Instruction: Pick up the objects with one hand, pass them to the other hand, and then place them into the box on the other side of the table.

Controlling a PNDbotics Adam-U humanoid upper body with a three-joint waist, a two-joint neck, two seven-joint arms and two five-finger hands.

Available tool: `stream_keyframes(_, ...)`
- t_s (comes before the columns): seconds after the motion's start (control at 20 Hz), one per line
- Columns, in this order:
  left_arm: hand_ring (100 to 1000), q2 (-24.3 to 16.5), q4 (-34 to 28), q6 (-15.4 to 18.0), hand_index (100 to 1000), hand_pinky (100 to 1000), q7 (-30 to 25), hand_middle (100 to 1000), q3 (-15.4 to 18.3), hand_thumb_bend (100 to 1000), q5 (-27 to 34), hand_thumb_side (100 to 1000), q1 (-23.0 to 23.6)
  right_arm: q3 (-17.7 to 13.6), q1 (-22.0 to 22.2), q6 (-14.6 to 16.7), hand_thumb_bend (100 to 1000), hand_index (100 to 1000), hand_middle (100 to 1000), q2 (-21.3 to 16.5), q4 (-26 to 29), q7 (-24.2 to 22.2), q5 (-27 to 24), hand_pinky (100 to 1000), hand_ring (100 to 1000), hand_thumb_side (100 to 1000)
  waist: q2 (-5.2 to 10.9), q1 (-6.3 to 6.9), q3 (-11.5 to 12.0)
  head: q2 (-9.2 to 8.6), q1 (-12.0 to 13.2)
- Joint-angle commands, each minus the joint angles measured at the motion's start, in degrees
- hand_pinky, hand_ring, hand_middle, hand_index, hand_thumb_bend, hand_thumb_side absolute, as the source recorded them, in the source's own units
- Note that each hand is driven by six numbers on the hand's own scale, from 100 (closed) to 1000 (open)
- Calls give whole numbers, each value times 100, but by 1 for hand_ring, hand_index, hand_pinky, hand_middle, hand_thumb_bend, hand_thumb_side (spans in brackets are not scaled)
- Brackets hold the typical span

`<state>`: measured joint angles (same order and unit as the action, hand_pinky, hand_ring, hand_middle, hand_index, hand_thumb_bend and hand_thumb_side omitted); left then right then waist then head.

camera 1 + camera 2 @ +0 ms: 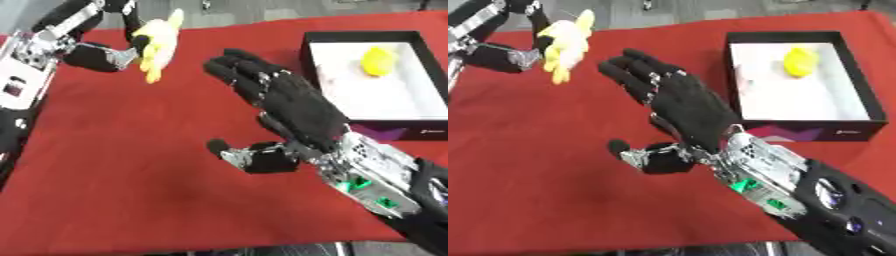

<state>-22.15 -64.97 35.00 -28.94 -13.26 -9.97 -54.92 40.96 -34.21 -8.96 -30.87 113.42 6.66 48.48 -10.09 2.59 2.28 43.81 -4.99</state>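
My right robot hand [293, 107] is spread flat over the middle of the counter [131, 190], fingers straight and apart, pointing up and toward the left, with the thumb [229, 150] stuck out to the side below them. It holds nothing. Its silver wrist and black forearm run in from the lower right corner.

My left robot hand [101, 52] is at the upper left, raised above the counter, fingers curled round a pale yellow object [157, 42]. The object stands roughly upright in that grip, its upper end rising above the fingers and its lower end hanging below them. I cannot make out what it is beyond its colour and long, lumpy shape. It sits just left of my right fingertips [219, 62], close to them but apart, with a strip of red cloth showing between.

The counter is covered in red cloth. At its right side lies a box [868, 112] with black walls and a white floor. A second yellow object [801, 61], rounded, lies inside it toward the far end, just short of the far wall.
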Motion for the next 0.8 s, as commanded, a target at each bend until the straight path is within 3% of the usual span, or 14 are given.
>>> stream_keyframes(0.05, 363, -67, -111, 1159, 469, 614, -1539, 354, -125, 100, 284, 264, -141, -92, -94, -32, 399, 989, 897, -101, 118, 5, -3, 664, 954, 370, 129, 7, -3, 31, -49)
stream_keyframes(0.4, 364, -60, -140, 944, 469, 613, -2160, 353, -220, 100, 864, 267, -114, -90, -89, -221, 410, 976, 892, -46, 118, 34, 252, 680, 894, 340, 143, 17, -2, 31, -141)
stream_keyframes(0.8, 369, -43, -177, 521, 468, 614, -2302, 353, -322, 100, 1236, 274, -29, -109, -96, -604, 429, 965, 895, 38, 118, -267, 888, 719, 851, 355, 149, 12, 14, 31, -226)
